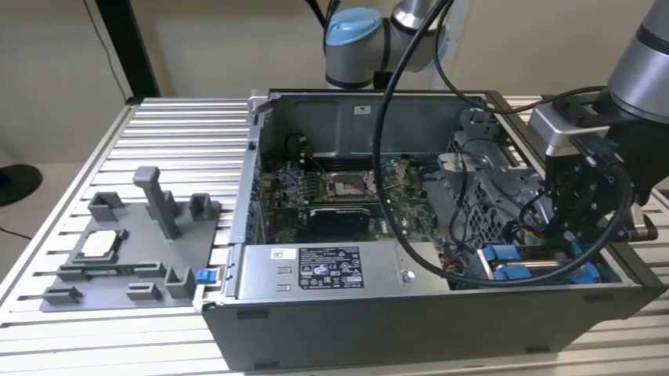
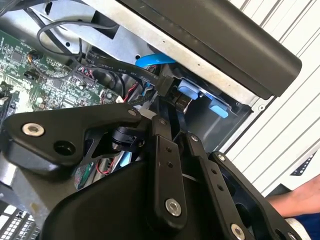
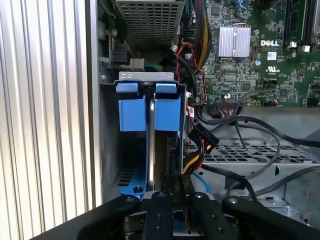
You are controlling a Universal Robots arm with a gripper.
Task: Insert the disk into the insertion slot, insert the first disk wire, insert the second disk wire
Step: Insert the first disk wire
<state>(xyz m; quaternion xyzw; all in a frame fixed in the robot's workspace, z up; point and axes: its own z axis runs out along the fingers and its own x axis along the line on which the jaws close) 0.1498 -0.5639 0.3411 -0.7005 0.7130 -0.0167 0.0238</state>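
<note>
The disk [image 3: 151, 145] sits edge-on in the insertion slot [image 3: 145, 76], clipped between bright blue frame pieces [image 3: 167, 112]. In the exterior view the slot [image 1: 512, 270] is in the computer case's near corner on the exterior view's right, and my gripper [image 1: 580, 251] reaches down into it. In both wrist views my gripper [image 2: 172, 107] [image 3: 175, 192] is shut on the black plug [image 2: 165, 85] of a flat black disk wire [image 2: 112, 67], right at the disk's end. A blue wire [image 2: 155, 60] curves beside it. A plug with yellow, red and black leads [image 3: 202, 137] hangs next to the slot.
The open case holds a green motherboard [image 1: 334, 188], a grey box with a black-and-white label [image 1: 324, 270] and a perforated cage [image 3: 147, 20]. A grey fixture [image 1: 125, 251] stands on the slatted table [image 1: 178, 133] at the exterior view's left. A person's arm [image 2: 295, 200] is beside the case.
</note>
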